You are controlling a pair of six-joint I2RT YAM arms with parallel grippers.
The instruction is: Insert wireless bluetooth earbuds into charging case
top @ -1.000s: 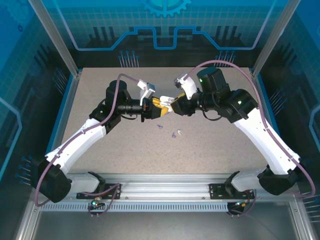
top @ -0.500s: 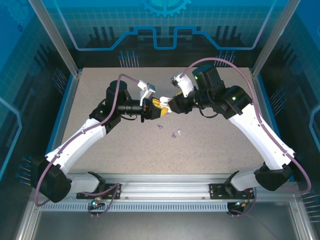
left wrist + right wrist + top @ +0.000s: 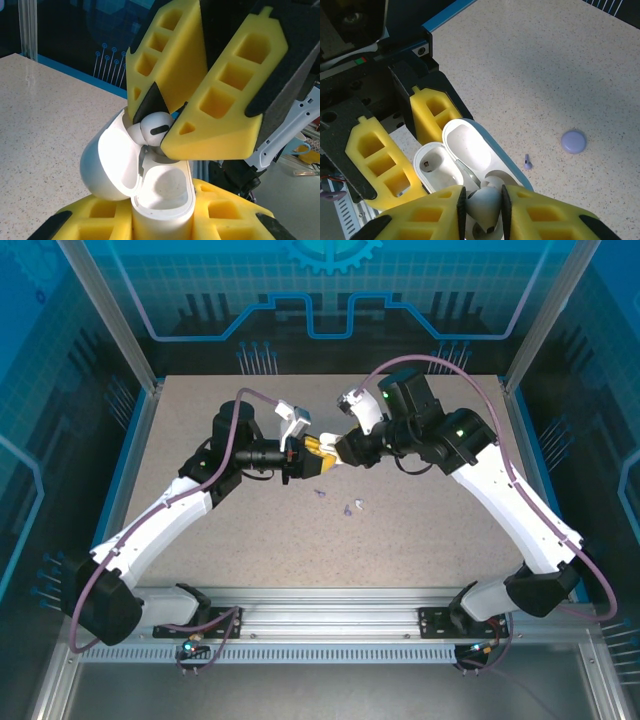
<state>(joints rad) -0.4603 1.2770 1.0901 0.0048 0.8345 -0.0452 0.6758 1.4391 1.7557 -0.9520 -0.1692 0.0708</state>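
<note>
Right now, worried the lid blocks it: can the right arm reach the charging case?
Probably yes: the left gripper holds the charging case open, the right gripper's earbud right at its mouth.

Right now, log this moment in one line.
left jaws: shut on case | right jaws: shut on earbud | lid: open | earbud: not seated

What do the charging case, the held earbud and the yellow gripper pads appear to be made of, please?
Charging case: likely hard plastic, glossy white; soft highlights run along its open lid. Earbud: similar smooth white plastic with a dark oval inset. Gripper pads: probably matte yellow foam or printed soft plastic, with open square cells.
</note>
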